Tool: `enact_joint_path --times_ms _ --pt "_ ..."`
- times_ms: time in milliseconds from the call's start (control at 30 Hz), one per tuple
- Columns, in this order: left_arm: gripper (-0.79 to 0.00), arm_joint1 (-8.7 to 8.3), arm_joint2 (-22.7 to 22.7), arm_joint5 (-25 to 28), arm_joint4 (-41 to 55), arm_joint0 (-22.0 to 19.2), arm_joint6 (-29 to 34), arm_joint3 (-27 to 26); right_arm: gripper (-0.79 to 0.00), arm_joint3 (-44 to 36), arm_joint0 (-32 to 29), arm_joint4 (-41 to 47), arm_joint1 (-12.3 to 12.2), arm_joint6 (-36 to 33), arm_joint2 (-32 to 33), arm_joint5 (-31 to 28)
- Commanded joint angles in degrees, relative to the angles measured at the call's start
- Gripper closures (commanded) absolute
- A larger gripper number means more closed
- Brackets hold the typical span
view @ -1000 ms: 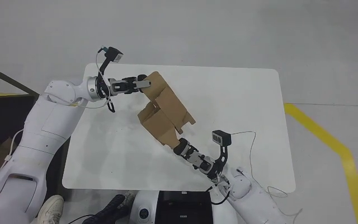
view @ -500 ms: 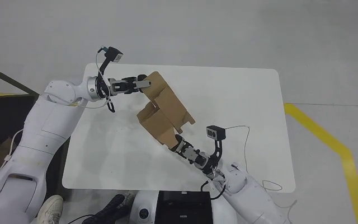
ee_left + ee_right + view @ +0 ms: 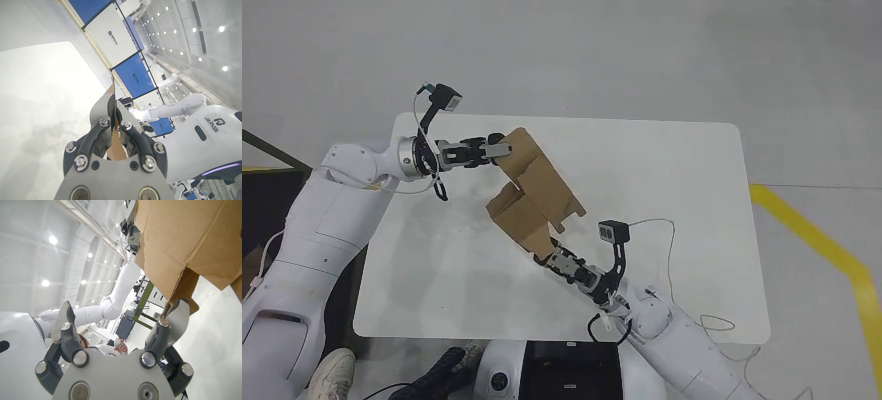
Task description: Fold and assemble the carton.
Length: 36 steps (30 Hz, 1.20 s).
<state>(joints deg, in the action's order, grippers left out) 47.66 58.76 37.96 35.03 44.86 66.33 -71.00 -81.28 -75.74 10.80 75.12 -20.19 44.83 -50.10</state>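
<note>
Carton [image 3: 533,190] is partly opened and tilted, sitting between the two sets of fingers over the white counter [image 3: 672,190]. Left fingers [image 3: 99,110] are closed tight on one panel edge, and we see cardboard pinched between the pads. Right fingers [image 3: 179,309] are spread wide and grip nothing. One of them is right at the edge of the carton's lower flap, but we can't confirm contact. The other is well apart from the carton. The bulk of the carton stands just beyond those fingertips.

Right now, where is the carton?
In the top view the carton is over the table's left half, far end clamped in the left gripper, open right gripper at its near end.
</note>
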Motion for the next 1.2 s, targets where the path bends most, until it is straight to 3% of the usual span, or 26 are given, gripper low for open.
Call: enact_joint_path --times_ms 0,167,367,633,667,700,733,967,1167 --pt "0.0 0.0 0.0 0.0 0.0 0.0 0.0 0.0 -0.185 0.42 0.16 -0.91 0.18 0.83 0.0 0.36" --pt "0.0 0.0 0.0 0.0 0.0 0.0 0.0 0.0 -0.132 1.1 0.15 -3.39 0.54 2.81 0.12 1.64" --pt "0.0 0.0 0.0 0.0 0.0 0.0 0.0 0.0 -0.009 0.93 -0.21 -5.04 0.79 4.05 0.36 2.33" --pt "0.0 0.0 0.0 0.0 0.0 0.0 0.0 0.0 0.0 0.14 -0.72 -7.3 1.01 5.65 0.98 3.17" --pt "-0.105 0.0 0.0 0.0 0.0 0.0 0.0 0.0 0.0 -0.11 -0.92 -7.67 0.98 5.81 1.2 3.11" --pt "-0.391 0.0 0.0 0.0 0.0 0.0 0.0 0.0 0.0 -0.43 -1.19 -8.01 0.92 5.92 1.48 2.99" --pt "-0.785 0.0 0.0 0.0 0.0 0.0 0.0 0.0 0.0 -0.79 -1.47 -8.4 0.82 5.99 1.87 2.83" --pt "-0.785 0.0 0.0 0.0 0.0 0.0 0.0 0.0 0.0 -4.56 -4.03 -11.07 -0.56 4.13 6.21 3.42" --pt "-0.785 0.0 0.0 0.0 0.0 0.0 0.0 0.0 0.0 -8.54 -5.77 -13.28 -2.48 -2.96 11.14 6.38"
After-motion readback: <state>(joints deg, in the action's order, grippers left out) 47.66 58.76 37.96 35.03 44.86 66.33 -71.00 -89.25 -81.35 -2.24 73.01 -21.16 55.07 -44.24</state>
